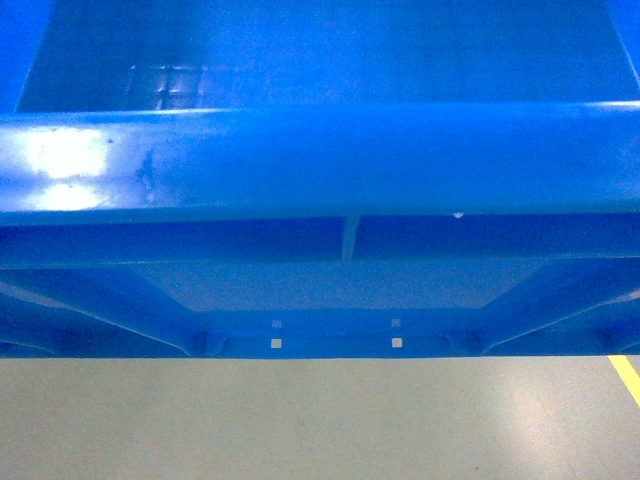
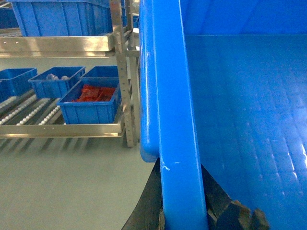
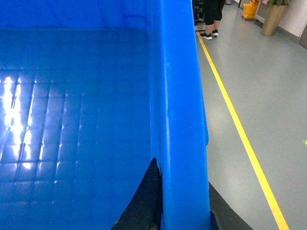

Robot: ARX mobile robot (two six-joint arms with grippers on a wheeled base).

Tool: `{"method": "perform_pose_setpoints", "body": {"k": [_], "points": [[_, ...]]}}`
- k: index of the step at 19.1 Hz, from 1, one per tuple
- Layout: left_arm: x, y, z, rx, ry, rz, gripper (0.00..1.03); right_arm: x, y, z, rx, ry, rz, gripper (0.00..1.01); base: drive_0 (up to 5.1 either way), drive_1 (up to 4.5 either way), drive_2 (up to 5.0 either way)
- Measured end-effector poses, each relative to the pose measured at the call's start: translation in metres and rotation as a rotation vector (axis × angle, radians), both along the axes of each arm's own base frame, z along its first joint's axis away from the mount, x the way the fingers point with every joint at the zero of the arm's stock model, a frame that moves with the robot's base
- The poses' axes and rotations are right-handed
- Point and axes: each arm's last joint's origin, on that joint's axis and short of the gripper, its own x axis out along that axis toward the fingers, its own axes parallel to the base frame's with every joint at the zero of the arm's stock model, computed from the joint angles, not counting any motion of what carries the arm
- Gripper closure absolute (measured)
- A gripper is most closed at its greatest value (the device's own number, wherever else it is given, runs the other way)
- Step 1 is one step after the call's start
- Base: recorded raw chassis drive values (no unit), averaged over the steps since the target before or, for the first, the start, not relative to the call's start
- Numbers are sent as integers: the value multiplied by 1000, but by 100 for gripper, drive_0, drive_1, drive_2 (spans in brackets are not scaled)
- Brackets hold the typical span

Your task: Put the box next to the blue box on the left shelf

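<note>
head view: the box (image 1: 320, 160) is filling almost the whole picture, its thick rim crossing from 9 to 3 o'clock and its ribbed outer wall below; only grey floor (image 1: 300, 420) and a yellow line (image 1: 626, 378) at 4 o'clock are showing, so it is being carried clear of the ground with no shelf visible from here.

left wrist view: the left gripper (image 2: 184, 211) is pinching the box's left rim at 6 o'clock, one dark finger on each face of the wall. towards 9 o'clock a steel rack (image 2: 62, 129) is carrying small blue trays (image 2: 91, 103) on white rollers (whether this is the left shelf itself, i cannot tell).

right wrist view: the right gripper (image 3: 184, 206) is clamping the opposite rim at 6 o'clock, fingers straddling the wall. a yellow line (image 3: 240, 129) is running towards 12, where a person's legs (image 3: 211, 19) are standing.

doing it well probably means keeping both grips level, squaring up to the rack, and steering wide of the person.
</note>
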Motion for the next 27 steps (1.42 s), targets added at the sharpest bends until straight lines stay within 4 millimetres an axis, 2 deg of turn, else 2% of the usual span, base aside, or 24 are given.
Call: {"method": "perform_pose_setpoints", "body": {"k": [27], "points": [[0, 0, 0, 0, 1, -1, 96, 0, 0, 0, -1, 1, -3, 92, 6, 406, -394]]}}
